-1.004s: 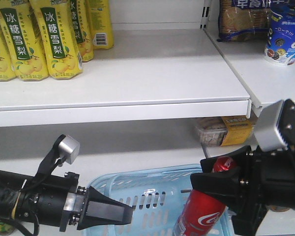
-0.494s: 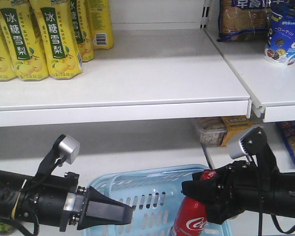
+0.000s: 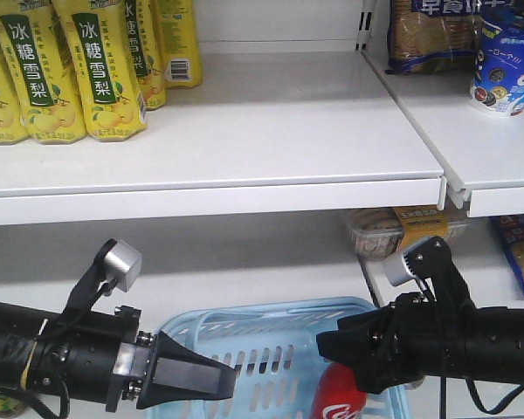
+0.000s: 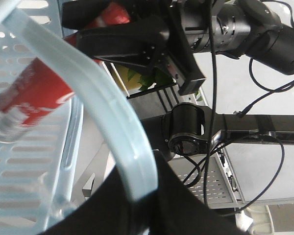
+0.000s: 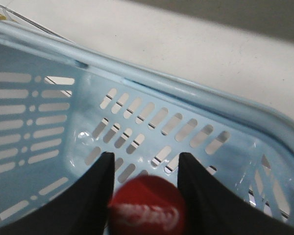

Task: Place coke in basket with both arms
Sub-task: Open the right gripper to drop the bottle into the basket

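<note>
Three cameras, one basket between them.
The front camera sits back behind both arms and looks down at the shelf (image 3: 244,131), with the basket (image 3: 253,319) low in its frame. The left wrist camera is pressed close against the basket's handle (image 4: 112,112) and looks across at the right tool (image 4: 76,24) and the coke (image 4: 34,93). The right wrist camera looks down between its own fingers (image 5: 100,196) into the basket, with the coke's cap just under the lens. All three views share the basket and the coke.

Front view: the coke (image 3: 339,400) shows only as a red patch below the right gripper (image 3: 325,346). The bottom edge cuts off its base and the basket (image 3: 271,319). Left wrist view: bottle blurred. The left gripper (image 4: 139,203) is dark and cropped, its hold on the handle indeterminable.
</note>
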Available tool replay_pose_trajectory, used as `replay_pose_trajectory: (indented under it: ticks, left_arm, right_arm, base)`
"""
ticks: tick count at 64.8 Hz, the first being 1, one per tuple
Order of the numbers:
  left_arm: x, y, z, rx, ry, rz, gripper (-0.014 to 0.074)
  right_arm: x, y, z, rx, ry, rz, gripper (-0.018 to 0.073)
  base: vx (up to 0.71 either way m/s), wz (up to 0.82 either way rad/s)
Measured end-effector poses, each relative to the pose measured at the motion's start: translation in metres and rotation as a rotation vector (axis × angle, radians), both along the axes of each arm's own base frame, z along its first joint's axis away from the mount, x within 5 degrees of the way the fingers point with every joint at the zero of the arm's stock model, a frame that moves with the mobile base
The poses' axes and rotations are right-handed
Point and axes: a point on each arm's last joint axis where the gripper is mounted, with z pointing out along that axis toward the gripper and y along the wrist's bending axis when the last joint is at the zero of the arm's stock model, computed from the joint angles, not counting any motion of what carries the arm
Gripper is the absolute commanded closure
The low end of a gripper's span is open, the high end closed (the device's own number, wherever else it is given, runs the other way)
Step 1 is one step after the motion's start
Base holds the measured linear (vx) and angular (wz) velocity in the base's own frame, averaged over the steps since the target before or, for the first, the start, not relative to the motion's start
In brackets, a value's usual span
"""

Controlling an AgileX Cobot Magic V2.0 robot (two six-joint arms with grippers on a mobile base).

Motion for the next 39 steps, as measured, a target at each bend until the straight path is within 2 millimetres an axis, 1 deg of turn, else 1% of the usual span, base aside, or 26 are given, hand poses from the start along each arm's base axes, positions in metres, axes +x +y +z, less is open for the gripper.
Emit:
replay_pose_trajectory:
  ticks: [6,9,17,22,24,30,37,39]
  left_arm:
    - [0.0,0.0,-0.001,0.013,-0.002,-0.004,0.0603]
    - [0.0,0.001,-0.004,0.032,-0.005,-0.004,0.0603]
    - [-0.001,0.0,-0.004,0.039,-0.005,-0.013,0.0603]
    - [-0.002,0.001,-0.006,0.059,-0.012,-0.022,0.0603]
    - [-0.002,0.001,-0.006,0.062,-0.013,-0.025,0.0604]
    - [-0.002,0.001,-0.007,0.065,-0.014,-0.027,0.0604]
    - [-0.001,0.0,-0.005,0.041,-0.006,-0.013,0.0604]
    - [-0.001,0.0,-0.004,0.037,-0.005,-0.01,0.0604]
  right_arm:
    - [0.0,0.0,0.0,0.008,0.002,-0.007,0.0051]
    - [0.0,0.0,0.001,0.009,0.002,-0.008,0.0036]
    - [0.001,0.0,0.001,0.013,0.005,-0.013,0.0046]
    - [0.001,0.0,0.001,0.018,0.012,-0.018,0.0079]
    - [0.0,0.0,0.001,0.02,0.014,-0.021,0.0099]
    - [-0.001,0.0,0.005,0.029,0.005,-0.027,0.0196]
    - [-0.005,-0.001,0.014,0.045,-0.017,-0.037,0.0365]
    - [-0.006,-0.001,0.016,0.048,-0.027,-0.038,0.0429]
  base:
    - [0.0,0.0]
    - [0.0,0.0]
    - [0.0,0.0]
    - [0.0,0.0]
    - [0.0,0.0]
    - [0.0,0.0]
    - [0.0,0.0]
    - [0.0,0.0]
